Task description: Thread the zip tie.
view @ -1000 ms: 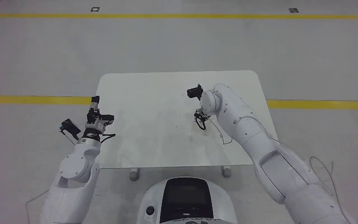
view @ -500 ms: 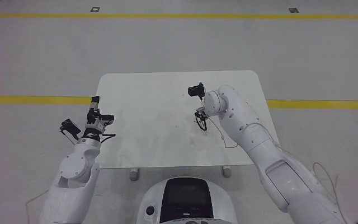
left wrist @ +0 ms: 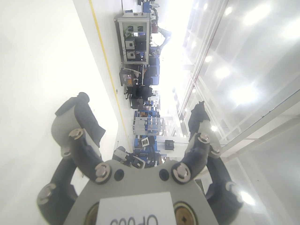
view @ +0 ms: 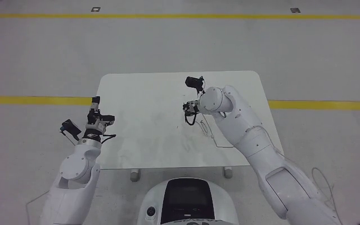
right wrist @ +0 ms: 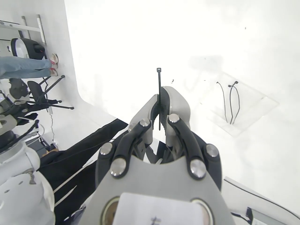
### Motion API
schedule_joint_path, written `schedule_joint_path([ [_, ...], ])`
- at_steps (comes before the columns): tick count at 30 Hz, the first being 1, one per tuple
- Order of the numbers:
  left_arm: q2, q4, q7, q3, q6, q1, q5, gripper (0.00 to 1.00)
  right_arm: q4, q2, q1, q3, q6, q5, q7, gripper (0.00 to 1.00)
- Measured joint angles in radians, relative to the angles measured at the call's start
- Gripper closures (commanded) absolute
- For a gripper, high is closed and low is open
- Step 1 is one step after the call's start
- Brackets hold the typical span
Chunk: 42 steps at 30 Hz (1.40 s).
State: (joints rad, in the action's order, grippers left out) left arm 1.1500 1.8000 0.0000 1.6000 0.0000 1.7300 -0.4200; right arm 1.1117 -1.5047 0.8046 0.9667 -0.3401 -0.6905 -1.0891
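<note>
A black zip tie [right wrist: 159, 87] stands straight between the fingers of my right gripper [right wrist: 161, 95], which is shut on its strap, with the small head end sticking out past the fingertips. Seen from the top view, that right gripper [view: 188, 110] hangs over the middle of the white table [view: 140, 95]. My left gripper [left wrist: 140, 108] is open with nothing between its fingers. From above, the left gripper [view: 95, 107] sits at the table's left edge, far from the zip tie.
A flat clear tray [right wrist: 260, 108] lies on the table beside the right gripper, with three more black zip ties [right wrist: 232, 104] in it. The same tray [view: 216, 135] shows faintly near the table's front right.
My right gripper has risen from the tray and swung left toward the table's middle with the zip tie in it. The left arm has not moved.
</note>
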Motion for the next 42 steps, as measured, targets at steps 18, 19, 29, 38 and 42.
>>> schedule_joint_path([
  [18,-0.011,-0.058,0.021,-0.063,-0.143,-0.035,0.648,0.00,-0.038,-0.029,0.033,0.132,0.000,0.288,0.120,1.00],
  [19,-0.011,-0.058,0.019,-0.063,-0.144,-0.035,0.620,0.00,-0.038,-0.029,0.033,0.132,0.000,0.279,0.120,1.00],
  [29,-0.022,-0.073,-0.008,-0.093,-0.239,-0.077,0.903,0.00,-0.034,-0.039,0.055,0.147,0.000,0.373,0.228,1.00],
  [38,-0.020,-0.144,0.026,-0.149,-0.255,-0.143,1.115,0.00,-0.077,-0.065,0.035,0.126,0.000,0.452,0.308,1.00],
  [42,-0.020,-0.143,0.025,-0.148,-0.254,-0.143,1.113,0.00,-0.076,-0.065,0.035,0.126,0.000,0.452,0.308,1.00],
])
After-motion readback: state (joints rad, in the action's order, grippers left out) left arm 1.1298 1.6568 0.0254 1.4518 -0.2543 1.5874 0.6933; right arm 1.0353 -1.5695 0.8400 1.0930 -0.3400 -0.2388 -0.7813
